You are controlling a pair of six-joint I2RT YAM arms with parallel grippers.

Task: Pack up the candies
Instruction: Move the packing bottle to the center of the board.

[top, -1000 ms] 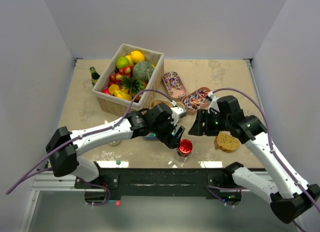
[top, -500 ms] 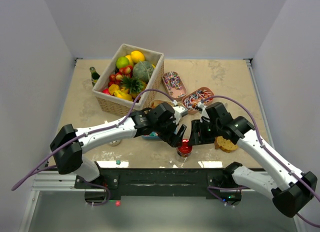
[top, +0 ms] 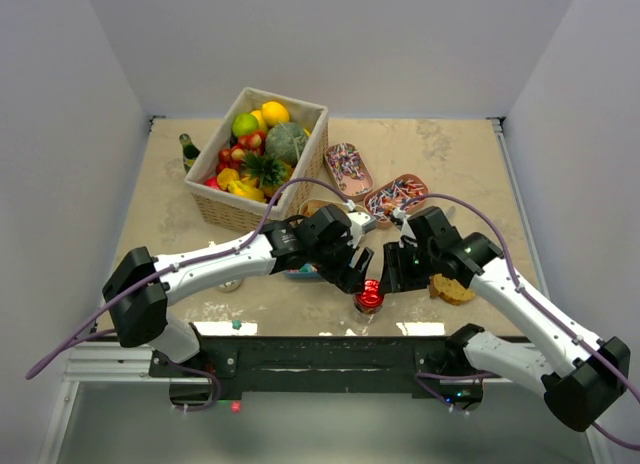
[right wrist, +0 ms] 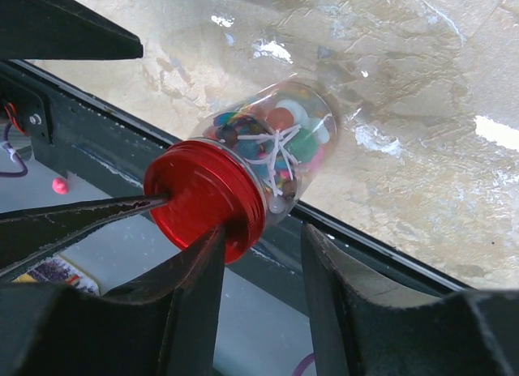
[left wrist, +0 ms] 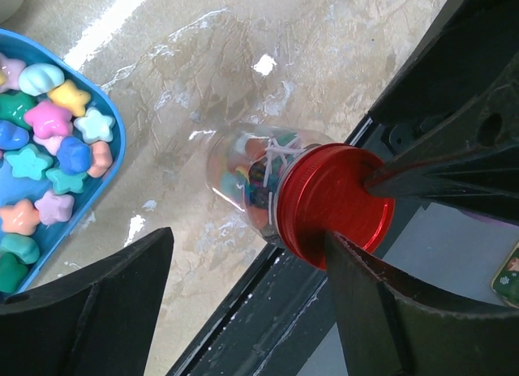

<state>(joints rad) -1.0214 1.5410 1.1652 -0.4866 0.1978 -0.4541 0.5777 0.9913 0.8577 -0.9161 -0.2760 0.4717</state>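
A clear jar [top: 370, 302] with a red lid [top: 371, 291] stands near the table's front edge, filled with mixed candies. My left gripper [top: 352, 276] is open at its left, and my right gripper [top: 388, 276] is open at its right. In the left wrist view the gripper [left wrist: 250, 234] gapes wide around the jar [left wrist: 243, 177], with one finger beside the lid [left wrist: 334, 204]. In the right wrist view the gripper [right wrist: 266, 230] is open below the jar [right wrist: 280, 145], its left finger against the lid [right wrist: 203, 198]. Neither grips it. A blue tray [left wrist: 113, 161] holds pastel star candies [left wrist: 49, 121].
Two brown trays of striped wrapped candies [top: 348, 167] [top: 396, 195] lie behind the arms. A wicker basket of toy fruit [top: 258, 154] and a green bottle [top: 188, 151] stand at the back left. A slice of bread [top: 453, 288] lies under the right arm. The black table rail [top: 330, 349] runs just in front of the jar.
My right gripper has swung left and down from beside the trays to the jar's lid. My left gripper has edged slightly closer to the jar. The jar has not moved.
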